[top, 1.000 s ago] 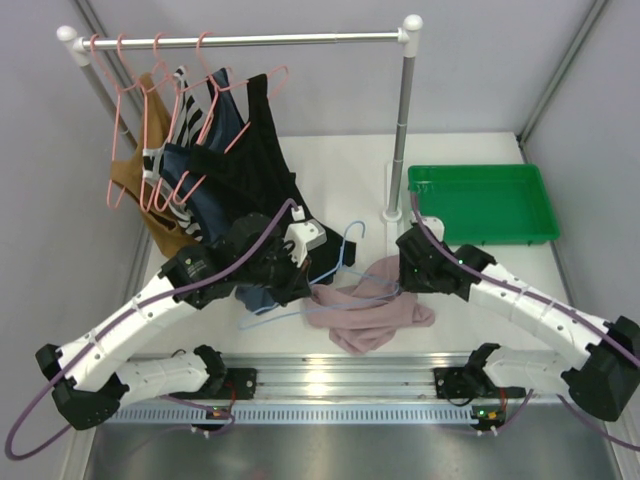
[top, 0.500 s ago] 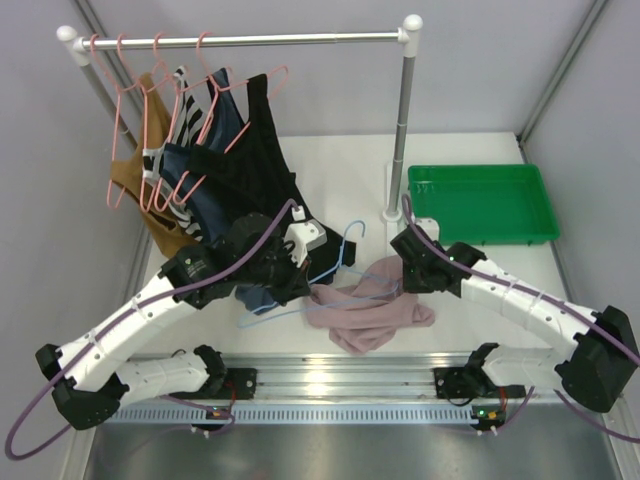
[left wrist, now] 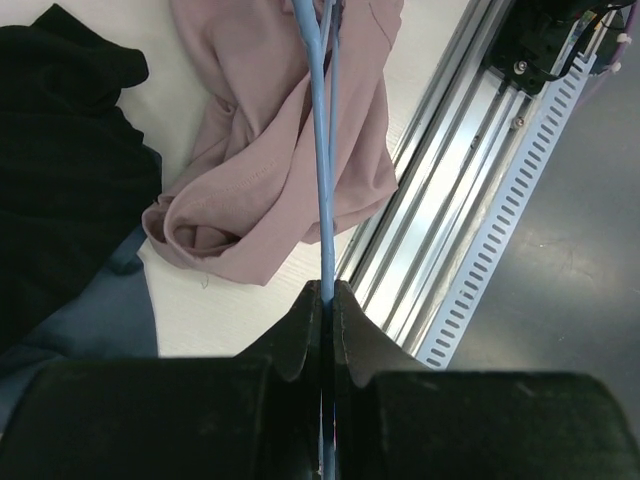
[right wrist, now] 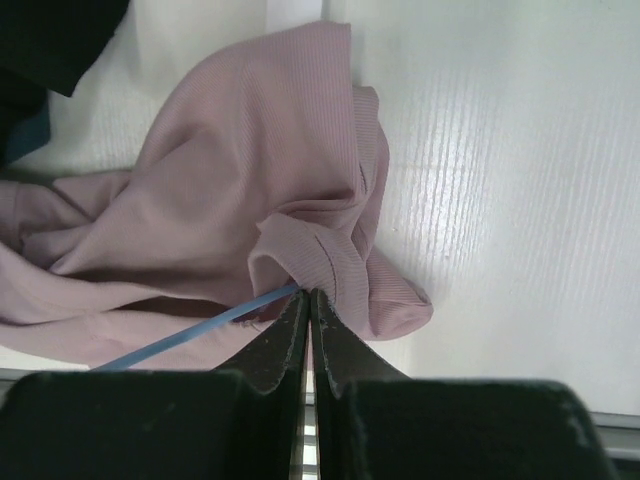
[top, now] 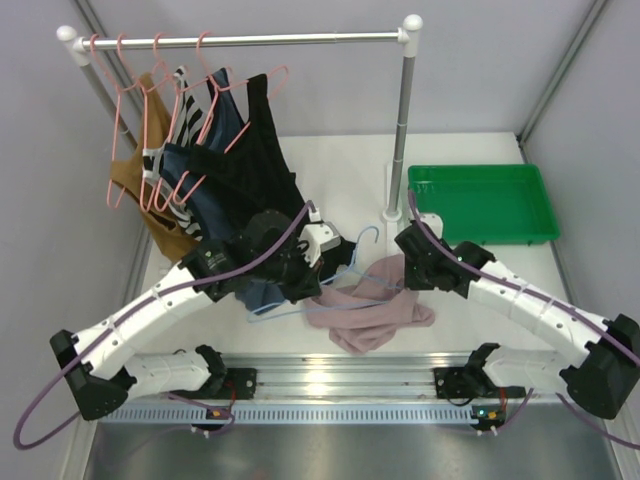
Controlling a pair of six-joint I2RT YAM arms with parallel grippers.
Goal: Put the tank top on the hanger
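The mauve-pink tank top (top: 372, 312) lies crumpled on the table between the arms. Across and partly under it runs the light-blue wire hanger (top: 290, 309), with its hook (top: 366, 236) rising at the far side. My left gripper (top: 312, 280) is shut on the hanger; the left wrist view shows the wire (left wrist: 319, 150) pinched between the tips (left wrist: 328, 291) and running out over the pink fabric (left wrist: 262, 170). At the top's right edge my right gripper (top: 405, 276) has its tips (right wrist: 308, 294) shut on a folded strap of the tank top (right wrist: 310, 258), beside the wire (right wrist: 190, 336).
A clothes rail (top: 240, 40) at the back left carries pink wire hangers (top: 130, 120), a black top (top: 250, 170), a navy top (top: 190, 175) and other garments. Its right post (top: 402, 130) stands beside a green tray (top: 482, 203). A metal rail (top: 330, 380) runs along the near edge.
The right gripper has gone from partly open to shut on the strap. The left arm has shifted right and away with the hanger, whose hook moved right.
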